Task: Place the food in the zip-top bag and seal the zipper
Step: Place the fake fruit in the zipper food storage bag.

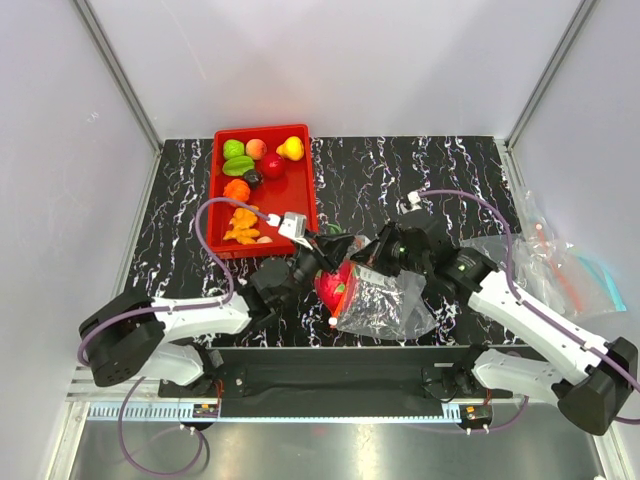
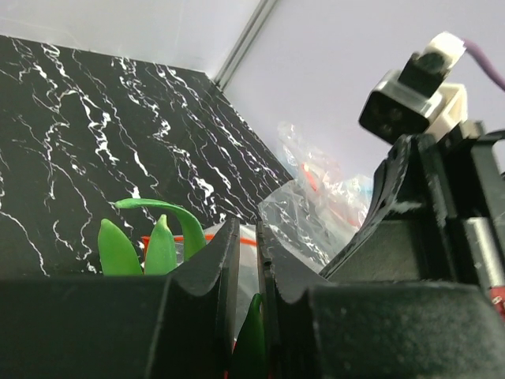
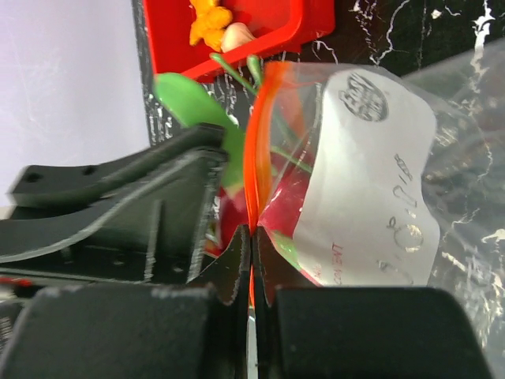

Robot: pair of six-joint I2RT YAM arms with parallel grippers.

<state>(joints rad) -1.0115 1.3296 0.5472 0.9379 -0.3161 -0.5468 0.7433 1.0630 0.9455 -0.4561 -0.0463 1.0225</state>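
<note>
The zip-top bag lies crumpled at the near middle, its white label facing the right wrist camera. My right gripper is shut on the orange-red zipper and pinches the strip between its fingertips. My left gripper is nearly closed on a green leaf of a red food piece with green leaves, held at the bag's mouth. The red piece also shows through the plastic in the right wrist view. The two grippers are close together.
A red tray at the back left holds several more toy pieces, among them green, yellow, red and orange. Spare clear bags lie at the right edge.
</note>
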